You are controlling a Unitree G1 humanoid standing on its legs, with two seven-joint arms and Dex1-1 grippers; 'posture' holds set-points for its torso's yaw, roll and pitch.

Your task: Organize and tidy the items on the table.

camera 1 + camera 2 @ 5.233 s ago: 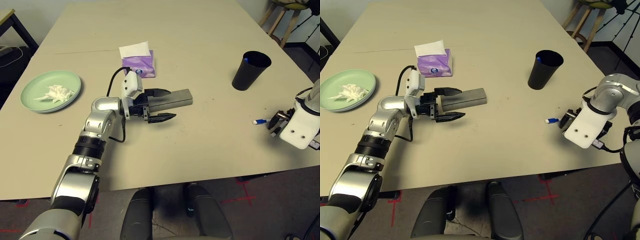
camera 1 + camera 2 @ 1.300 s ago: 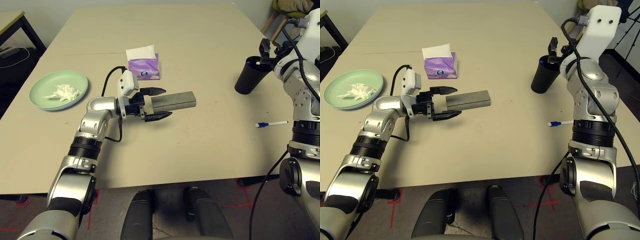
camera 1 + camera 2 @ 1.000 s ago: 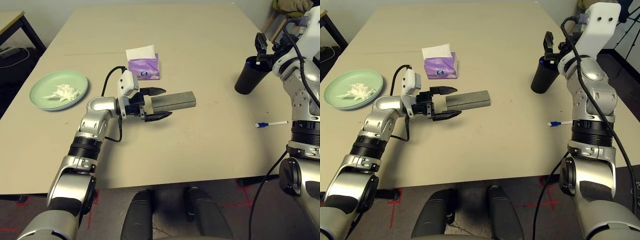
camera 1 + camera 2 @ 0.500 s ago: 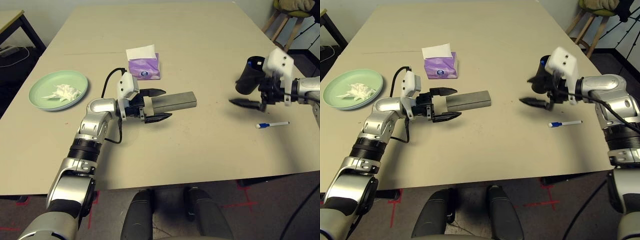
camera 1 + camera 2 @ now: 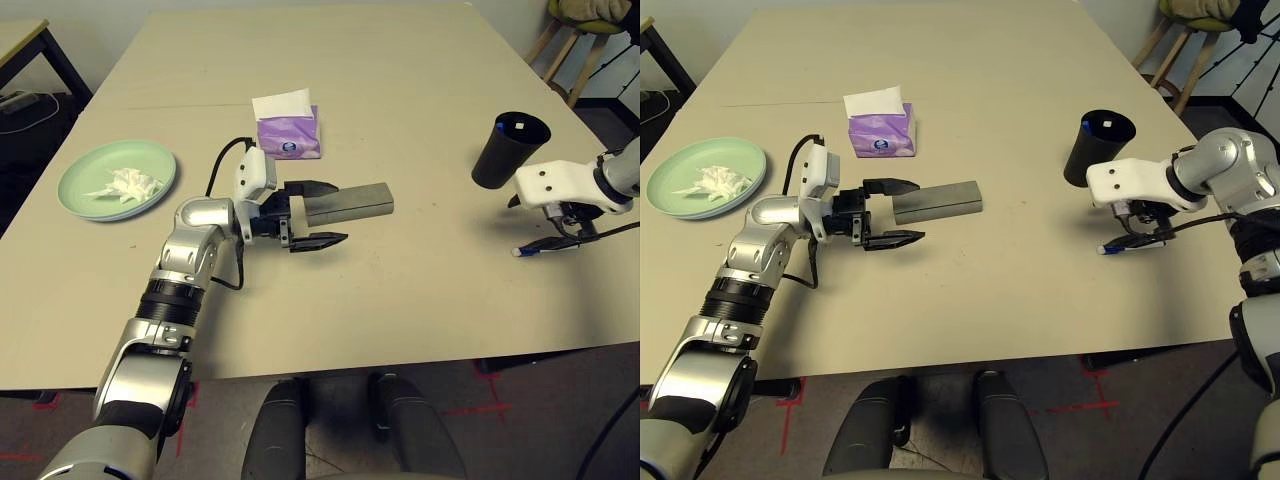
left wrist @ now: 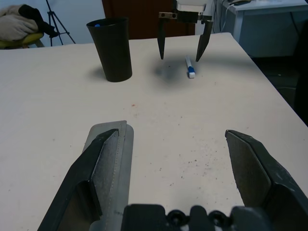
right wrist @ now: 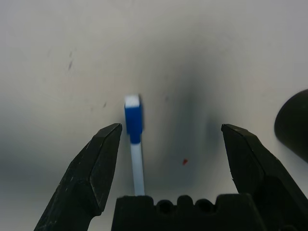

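The right gripper [image 7: 171,126], spread wide, hangs over the pen [image 7: 134,122] on the desk [image 5: 400,300], likely to straddle it (the left gripper [image 6: 172,133] gapes too, beside the glasses case [image 5: 350,203]).

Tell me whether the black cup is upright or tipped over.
Upright: the black cup stands on its base on the table, its open rim facing up.

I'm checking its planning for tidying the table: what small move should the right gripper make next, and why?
Probably the right gripper should lower and close on the blue-and-white pen: its fingers stand open above the table, and the pen lies loose between them, beside the black cup.
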